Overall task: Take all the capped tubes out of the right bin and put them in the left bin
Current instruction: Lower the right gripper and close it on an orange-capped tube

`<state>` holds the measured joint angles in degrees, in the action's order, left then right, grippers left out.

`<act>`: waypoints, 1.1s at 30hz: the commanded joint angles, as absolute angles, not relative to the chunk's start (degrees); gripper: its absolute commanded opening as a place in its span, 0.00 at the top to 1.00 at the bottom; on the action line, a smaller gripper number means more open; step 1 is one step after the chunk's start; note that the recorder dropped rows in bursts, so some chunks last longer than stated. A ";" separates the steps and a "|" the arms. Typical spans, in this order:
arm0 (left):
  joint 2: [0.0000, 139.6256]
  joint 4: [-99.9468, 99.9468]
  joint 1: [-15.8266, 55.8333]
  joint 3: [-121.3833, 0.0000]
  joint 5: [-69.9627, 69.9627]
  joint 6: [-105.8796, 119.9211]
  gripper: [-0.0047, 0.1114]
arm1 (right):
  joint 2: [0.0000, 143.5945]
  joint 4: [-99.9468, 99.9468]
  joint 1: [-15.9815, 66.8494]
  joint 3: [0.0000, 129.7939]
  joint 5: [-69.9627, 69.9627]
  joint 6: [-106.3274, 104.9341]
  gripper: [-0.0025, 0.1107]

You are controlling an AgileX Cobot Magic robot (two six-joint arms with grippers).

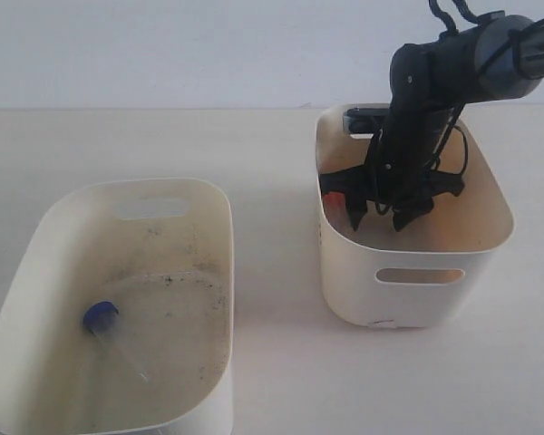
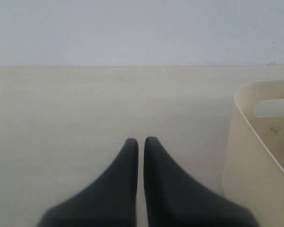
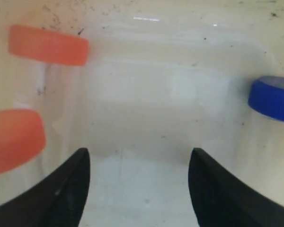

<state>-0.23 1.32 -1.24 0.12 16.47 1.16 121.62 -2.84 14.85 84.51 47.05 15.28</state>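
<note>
My right gripper point(image 1: 381, 217) reaches down inside the right bin point(image 1: 417, 272), and its fingers stand apart. In the right wrist view this gripper point(image 3: 139, 153) is open over the bin floor with nothing held. Two orange-red capped tubes point(image 3: 48, 45) point(image 3: 14, 139) lie to one side of it and a blue capped tube point(image 3: 273, 98) to the other. One orange-red cap point(image 1: 331, 201) shows by the bin's left wall. A blue capped tube point(image 1: 102, 317) lies in the left bin point(image 1: 219, 399). My left gripper point(image 2: 141, 139) is shut over bare table beside the left bin's wall point(image 2: 241, 156).
The two bins stand apart on a pale table point(image 1: 272, 154), with a strip of tabletop between them. A white wall runs behind. The right arm point(image 1: 471, 59) and its cables hang over the right bin's far rim.
</note>
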 commanded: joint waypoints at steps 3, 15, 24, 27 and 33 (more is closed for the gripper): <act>0.00 1.51 -1.44 0.00 16.27 0.92 0.92 | 120.47 -4.05 14.88 84.67 47.18 14.60 0.45; 0.00 1.51 -1.44 0.00 16.27 0.92 0.92 | 115.94 -1.18 14.88 84.67 48.01 16.30 0.45; 0.00 1.51 -1.44 0.00 16.27 0.92 0.92 | 115.94 -6.96 14.88 84.67 46.89 14.78 0.45; 0.00 1.51 -1.44 0.00 16.27 0.92 0.92 | 116.05 -6.86 14.88 84.67 47.57 14.04 0.45; 0.00 1.51 -1.44 0.00 16.27 0.92 0.92 | 116.05 -8.50 15.38 84.67 48.99 10.17 0.45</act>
<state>-0.23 1.32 -1.24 0.12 16.47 1.16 116.63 -6.72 14.85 84.51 48.18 13.21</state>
